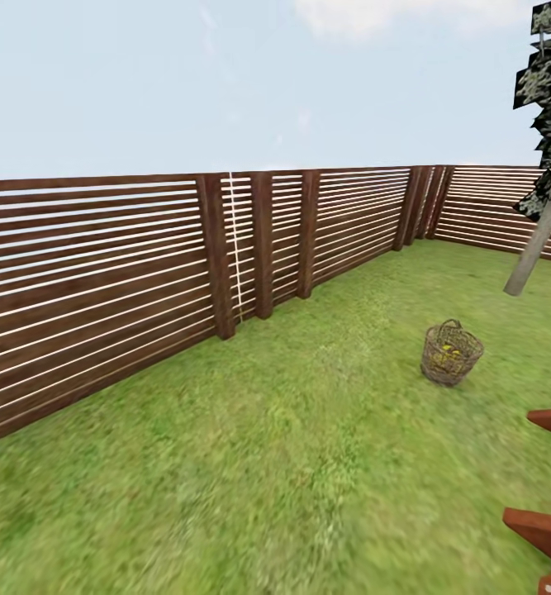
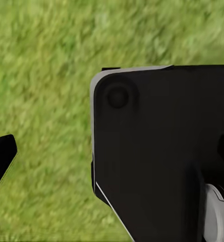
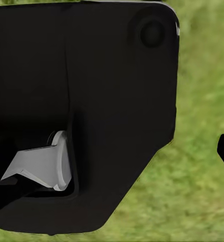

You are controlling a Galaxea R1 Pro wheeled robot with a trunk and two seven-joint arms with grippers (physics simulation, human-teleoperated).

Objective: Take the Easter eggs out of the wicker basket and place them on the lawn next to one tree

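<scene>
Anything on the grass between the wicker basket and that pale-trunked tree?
In the head view, nothing: only bare short green lawn runs from the round tan wicker basket to the foot of the leaning pale grey-beige tree trunk.

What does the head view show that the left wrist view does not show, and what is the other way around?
Head view: the round tan wicker basket holding yellow eggs, the brown slatted wooden fence, a tree with a pale trunk and the sky. Left wrist view: a large black robot body part with a grey piece, seen close. Both share the green grass lawn.
</scene>
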